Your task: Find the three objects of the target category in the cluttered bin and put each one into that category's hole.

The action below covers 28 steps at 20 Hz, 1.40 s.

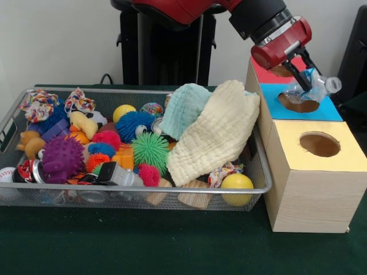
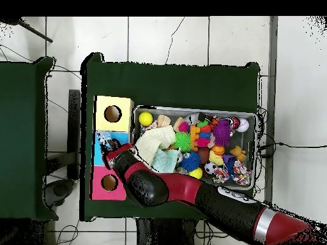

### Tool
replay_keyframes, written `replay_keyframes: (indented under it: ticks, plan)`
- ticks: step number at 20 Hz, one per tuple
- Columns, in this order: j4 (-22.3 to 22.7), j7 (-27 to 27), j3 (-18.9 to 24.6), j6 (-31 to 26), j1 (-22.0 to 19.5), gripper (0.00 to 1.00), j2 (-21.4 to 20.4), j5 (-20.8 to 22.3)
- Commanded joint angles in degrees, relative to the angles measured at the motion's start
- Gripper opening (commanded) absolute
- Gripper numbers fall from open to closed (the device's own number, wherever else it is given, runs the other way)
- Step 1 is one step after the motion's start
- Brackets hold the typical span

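My gripper (image 1: 308, 74) hangs over the blue section of the wooden box, shut on a crumpled clear plastic bottle (image 1: 312, 86). The bottle is right above the blue hole (image 1: 299, 103), with its cap end pointing right. In the overhead view the gripper (image 2: 108, 148) covers the blue panel (image 2: 98, 155), and the bottle (image 2: 102, 140) shows only as a pale patch. The yellow hole (image 1: 319, 144) and the pink hole (image 2: 109, 182) are uncovered. The wire bin (image 1: 34, 196) is full of toys, balls and two cloths.
A cream cloth (image 1: 215, 137) and a mint cloth (image 1: 184, 109) are piled at the bin's right end, next to the box. Spiky balls (image 1: 150, 150), a yellow ball (image 1: 237, 183), wooden blocks and rope toys fill the rest. Green cloth (image 1: 172, 240) covers the table.
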<state>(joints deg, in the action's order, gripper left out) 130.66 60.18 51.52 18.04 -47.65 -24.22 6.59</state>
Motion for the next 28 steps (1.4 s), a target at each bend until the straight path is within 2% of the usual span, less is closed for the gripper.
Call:
replay_keyframes:
  ticks: [1,16,17,28]
  plan:
    - [1.33,17.65,-4.71,6.19,0.43,0.00,1.52,1.39]
    - [2.67,19.63,-3.91,5.32,1.73,0.00,-1.18,-2.91]
    - [2.58,19.77,-3.62,4.90,1.61,1.00,-1.14,-3.22]
    - [2.37,19.36,-3.52,5.34,1.57,1.00,-1.67,-2.33]
